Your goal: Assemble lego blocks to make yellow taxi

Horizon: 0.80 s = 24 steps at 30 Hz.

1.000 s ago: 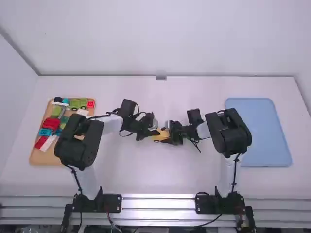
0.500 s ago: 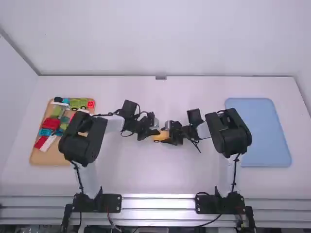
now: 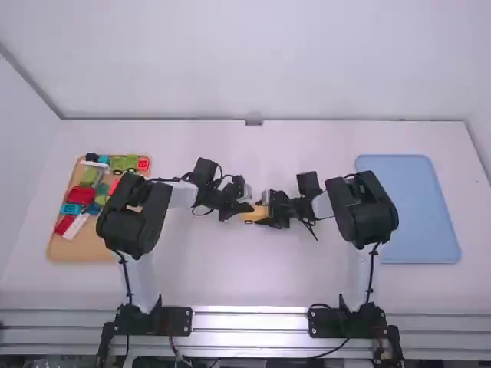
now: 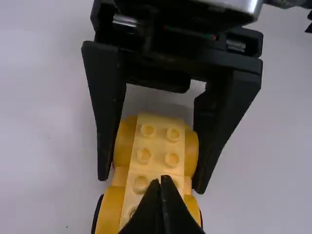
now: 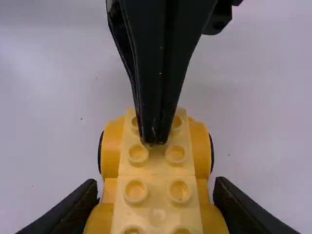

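Between the two grippers, near the middle of the table, is the yellow block car (image 3: 251, 218). My left gripper (image 3: 249, 207) is over its left part and my right gripper (image 3: 264, 214) is at its right end. In the left wrist view, the left gripper (image 4: 161, 180) has its fingertips together above the studs of the yellow car (image 4: 155, 165); the right gripper's fingers straddle the far end. Seen from the right wrist, the right gripper (image 5: 157, 187) holds the yellow car (image 5: 151, 165) by its sides, and the left gripper's shut tips rest on a stud or just above it.
At the left, a tan tray (image 3: 77, 249) holds red, green, blue and white blocks, partly behind the left arm. A blue tray (image 3: 418, 207) lies at the right, beside the right arm.
My left arm has shifted slightly to the right, its gripper closer to the right one. The right gripper has stayed nearly still, with the yellow car in it.
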Motion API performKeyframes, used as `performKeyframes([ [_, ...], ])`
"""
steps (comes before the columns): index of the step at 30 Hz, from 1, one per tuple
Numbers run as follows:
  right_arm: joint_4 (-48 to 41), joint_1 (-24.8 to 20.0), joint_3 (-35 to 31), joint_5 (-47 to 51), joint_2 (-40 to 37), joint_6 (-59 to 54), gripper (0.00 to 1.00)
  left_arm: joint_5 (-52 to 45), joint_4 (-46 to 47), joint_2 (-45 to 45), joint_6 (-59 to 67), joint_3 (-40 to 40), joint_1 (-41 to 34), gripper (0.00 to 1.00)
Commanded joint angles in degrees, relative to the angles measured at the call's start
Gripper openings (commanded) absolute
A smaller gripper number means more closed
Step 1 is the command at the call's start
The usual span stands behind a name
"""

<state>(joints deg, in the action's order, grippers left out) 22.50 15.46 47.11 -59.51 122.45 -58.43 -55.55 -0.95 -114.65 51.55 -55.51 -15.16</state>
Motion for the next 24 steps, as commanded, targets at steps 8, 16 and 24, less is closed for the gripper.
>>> performKeyframes([
  [8,-0.70,0.66,-0.90,2.58,0.92,0.07,0.50,2.03,5.22,4.81,-0.76,-2.84,1.92,0.02],
  [16,-0.68,0.66,-0.90,2.60,0.90,0.07,0.53,9.44,4.61,15.04,-4.33,-6.43,5.40,0.99],
  [24,-0.50,0.66,-0.90,4.76,-1.38,4.72,0.89,17.73,4.66,18.29,-20.46,-7.23,9.66,0.99],
])
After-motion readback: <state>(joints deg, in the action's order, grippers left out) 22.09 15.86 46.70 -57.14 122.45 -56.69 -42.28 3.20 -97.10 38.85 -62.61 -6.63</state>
